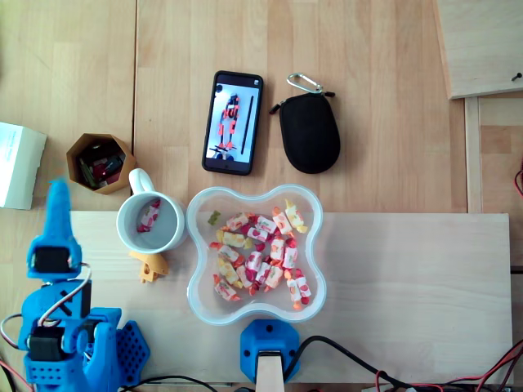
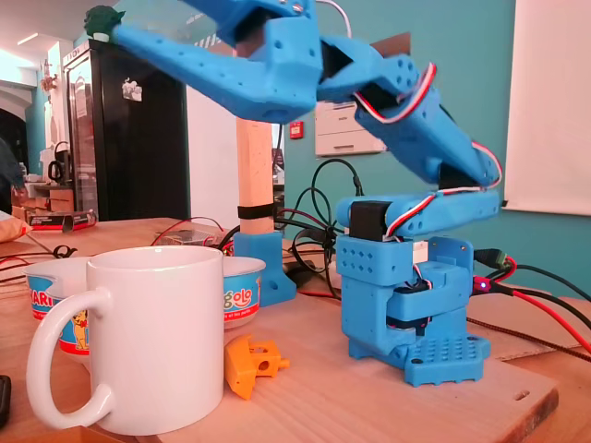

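- The blue hand (image 1: 57,196) hangs high above the bench (image 1: 368,163). In the fixed view the hand (image 2: 103,20) reaches to the upper left and ends in a dark green tip.
- Its fingers are partly apart. From above they merge into one narrow blue strip, and from the side just one long finger is plain.
- Nearest its tip from above is a brown six-sided cardboard pot (image 1: 98,161), just up and to the right. The dark and red bits inside are too small to make out.
- A white mug (image 1: 151,222) stands further right, apart from the hand, its handle toward the pot. One red-and-white wrapped sweet (image 1: 149,216) lies in it.
- In the fixed view the mug (image 2: 138,341) stands low at the left, far beneath the hand. Its wall hides what is inside.
- A small orange piece (image 1: 151,267) lies just below the mug.
- A clear wavy bowl (image 1: 204,304) sits just beside the mug on the right, holding many wrapped sweets (image 1: 257,253).
- Beyond lie a phone (image 1: 233,122) and a black pouch (image 1: 309,135).
- A white box (image 1: 16,163) is cut off by the left edge.
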`<act>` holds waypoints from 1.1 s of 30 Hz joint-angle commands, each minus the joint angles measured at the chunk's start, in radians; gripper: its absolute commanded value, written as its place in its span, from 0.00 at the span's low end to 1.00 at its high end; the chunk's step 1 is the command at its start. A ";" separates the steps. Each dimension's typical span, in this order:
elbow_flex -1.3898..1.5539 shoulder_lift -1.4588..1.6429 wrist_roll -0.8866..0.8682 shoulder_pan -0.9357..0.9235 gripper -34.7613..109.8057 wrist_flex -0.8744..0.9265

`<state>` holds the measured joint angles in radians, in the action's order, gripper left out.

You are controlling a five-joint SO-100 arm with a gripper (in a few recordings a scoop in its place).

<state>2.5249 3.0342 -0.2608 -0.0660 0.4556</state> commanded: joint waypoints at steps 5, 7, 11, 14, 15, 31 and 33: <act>-0.499 -0.281 -0.170 -0.156 0.37 0.380; -0.609 -0.337 -0.238 -0.199 0.37 0.502; -0.761 -0.425 -0.411 -0.351 0.37 0.727; -0.815 -0.477 -0.508 -0.486 0.37 0.891; -0.821 -0.497 -0.529 -0.525 0.37 0.945; -0.845 -1.095 -0.603 -0.871 0.37 1.246; -0.873 -1.140 -0.589 -0.900 0.37 1.246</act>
<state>1.7135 1.8960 -0.8483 -0.9235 1.6935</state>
